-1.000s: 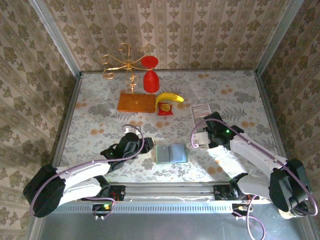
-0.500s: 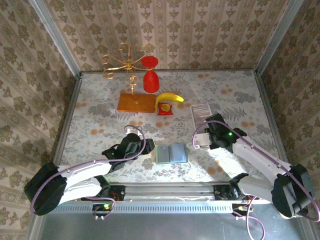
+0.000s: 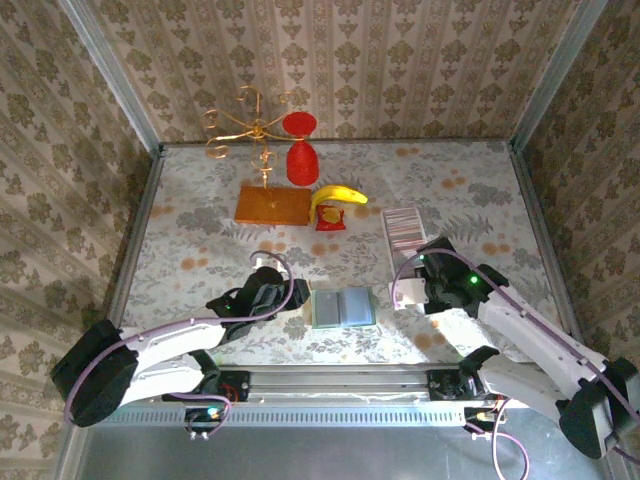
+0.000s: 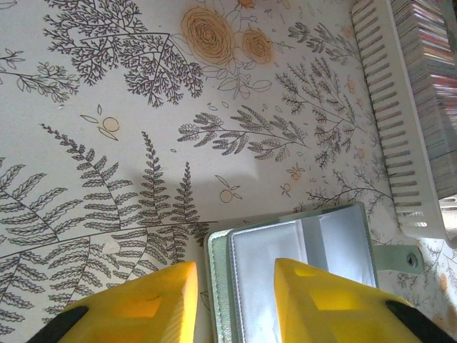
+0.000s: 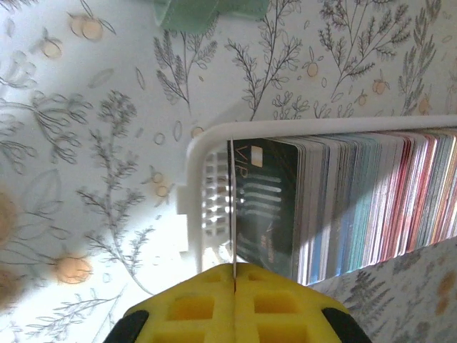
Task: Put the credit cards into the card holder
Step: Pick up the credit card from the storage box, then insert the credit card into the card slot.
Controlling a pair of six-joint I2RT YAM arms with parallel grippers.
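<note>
On the flowered table point(image 3: 200, 230) the white tray point(image 5: 203, 150) sits at my right, its credit cards point(image 5: 371, 200) packed on edge. Nearer, the card holder point(image 3: 343, 307) lies open between the arms. My left gripper point(image 4: 232, 300) straddles its left edge, fingers apart; my right gripper point(image 5: 233, 300) pinches one card edge-on.

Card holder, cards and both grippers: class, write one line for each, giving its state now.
card holder: open, lying flat
credit cards: standing on edge in the tray
single card: pinched edge-on
left gripper: open, over the card holder's left edge
right gripper: shut on the single card
</note>
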